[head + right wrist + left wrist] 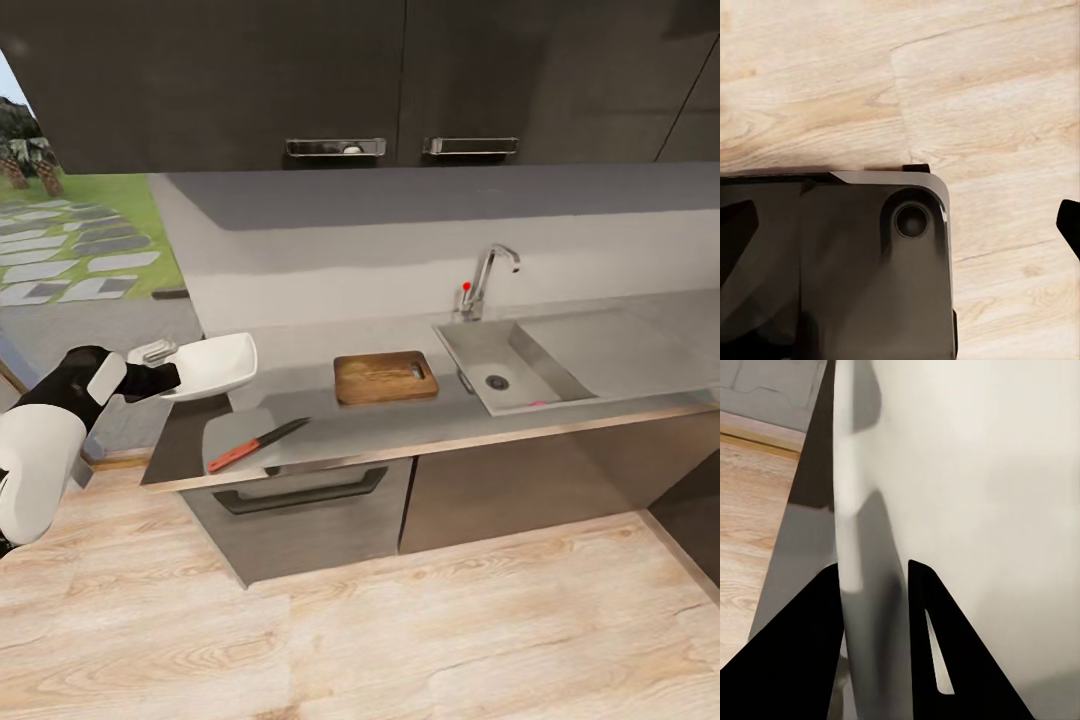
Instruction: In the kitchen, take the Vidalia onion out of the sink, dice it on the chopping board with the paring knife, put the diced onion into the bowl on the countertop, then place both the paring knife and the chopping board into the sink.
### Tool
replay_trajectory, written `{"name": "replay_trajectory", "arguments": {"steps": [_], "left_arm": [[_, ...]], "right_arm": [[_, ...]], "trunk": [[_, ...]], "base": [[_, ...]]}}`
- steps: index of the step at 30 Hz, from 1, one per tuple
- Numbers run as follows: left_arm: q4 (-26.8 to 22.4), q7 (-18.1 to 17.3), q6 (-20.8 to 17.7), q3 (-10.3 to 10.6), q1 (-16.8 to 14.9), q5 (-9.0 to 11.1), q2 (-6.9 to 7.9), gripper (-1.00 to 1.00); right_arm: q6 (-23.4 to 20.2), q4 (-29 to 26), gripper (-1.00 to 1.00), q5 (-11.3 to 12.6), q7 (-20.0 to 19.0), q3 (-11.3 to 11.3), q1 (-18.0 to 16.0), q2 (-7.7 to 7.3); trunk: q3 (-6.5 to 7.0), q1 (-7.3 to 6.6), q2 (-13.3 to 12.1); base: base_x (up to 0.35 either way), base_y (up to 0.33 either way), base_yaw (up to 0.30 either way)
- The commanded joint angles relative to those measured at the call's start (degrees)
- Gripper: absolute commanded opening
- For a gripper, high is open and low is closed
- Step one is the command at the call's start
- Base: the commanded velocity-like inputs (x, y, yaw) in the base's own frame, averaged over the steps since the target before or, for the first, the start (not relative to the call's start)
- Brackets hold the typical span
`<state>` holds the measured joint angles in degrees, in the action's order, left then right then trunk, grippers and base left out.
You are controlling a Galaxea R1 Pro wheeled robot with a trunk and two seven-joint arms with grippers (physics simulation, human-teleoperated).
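Head view, hidden parts: we cannot make out an onion in the sink (520,365); only a faint pink-red sliver lies at the basin's front edge, too small to identify.
Head view, left gripper (165,368): we find it pinching the near rim of the bowl (215,362), which it holds tilted, raised over the left end of the countertop (330,420).
Head view, task things: we see the paring knife (256,445) flat on the countertop below the bowl, near the front edge. The chopping board (385,377) lies between the bowl and the sink, just beside the basin, apart from the gripper.
Left wrist view, grip: we see two dark fingers (787,660) pressed on either side of the bowl's white rim (862,547); the bowl's wall spans most of the frame, cut off at the edges.
Right wrist view, right gripper: we see two dark tips, one at each side edge of the frame; the fingers are spread wide. A black robot base (832,262) sits over the wood floor (982,90).
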<state>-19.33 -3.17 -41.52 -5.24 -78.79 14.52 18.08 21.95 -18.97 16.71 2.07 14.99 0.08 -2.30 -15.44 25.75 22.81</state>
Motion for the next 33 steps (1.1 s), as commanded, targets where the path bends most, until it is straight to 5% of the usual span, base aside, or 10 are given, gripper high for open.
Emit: {"name": "replay_trajectory", "arguments": {"steps": [1,33], "left_arm": [[-0.06,-0.26,-0.31,-0.47,-0.04,-0.28,-0.04,-1.00],[0.85,-0.19,-0.23,-0.45,-0.04,-0.28,0.02,-1.00]], "right_arm": [[0.11,-0.10,1.00,0.52,0.22,0.48,0.01,-0.07],[0.03,0.07,1.00,-1.72,0.03,0.75,0.01,0.46]], "trunk": [[-0.09,0.03,0.10],[-0.40,0.03,0.10]], "base": [[0.004,-0.006,0.000],[0.032,0.000,0.000]]}}
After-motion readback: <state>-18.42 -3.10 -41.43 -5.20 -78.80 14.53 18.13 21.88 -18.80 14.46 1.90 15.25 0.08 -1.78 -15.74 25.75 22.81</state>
